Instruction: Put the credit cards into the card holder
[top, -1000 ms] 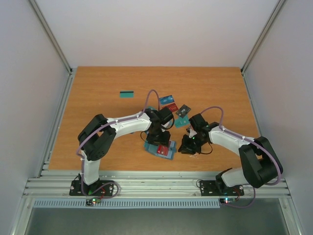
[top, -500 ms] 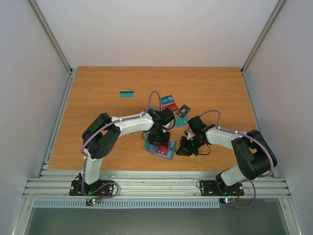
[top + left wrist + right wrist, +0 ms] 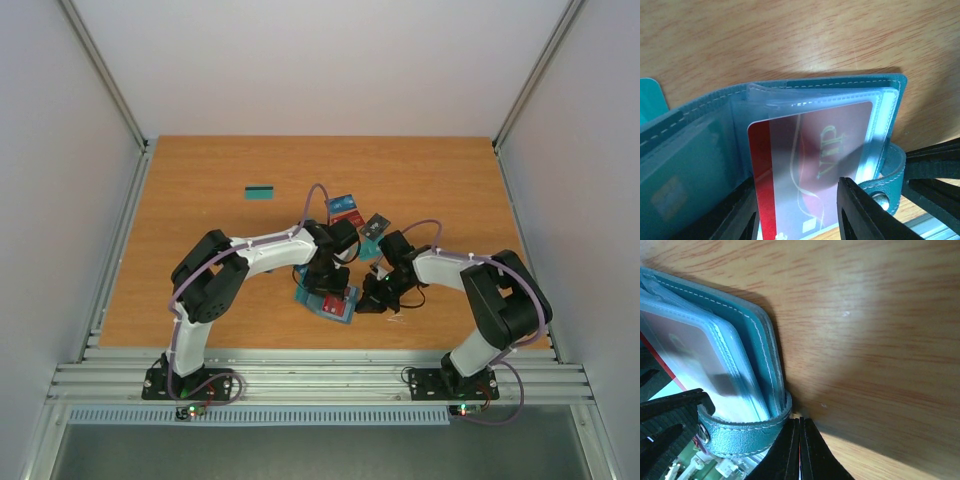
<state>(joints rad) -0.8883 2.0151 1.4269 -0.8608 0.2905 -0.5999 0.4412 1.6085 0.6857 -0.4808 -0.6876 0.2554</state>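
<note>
A lone teal card (image 3: 260, 192) lies far left on the table (image 3: 200, 170). Near centre, the left gripper (image 3: 800, 217) straddles a red card (image 3: 810, 165) that sits half inside a clear sleeve (image 3: 875, 125) of the open card holder (image 3: 765, 365). The right gripper (image 3: 800, 427), fully closed and holding nothing, rests against the holder's strap (image 3: 745, 437). Other cards (image 3: 350, 212) lie just beyond.

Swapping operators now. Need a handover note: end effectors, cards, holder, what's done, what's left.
Left end effector: jaws either side of the red card, which sits partly inside a clear sleeve of the open card holder; not gripping it.
Right end effector: shut, tips at the holder's strap.
Done: a teal chip card looks sleeved already.
Left to do: seat the red card, then the loose cards beyond the holder and the lone teal card farther left.
</note>
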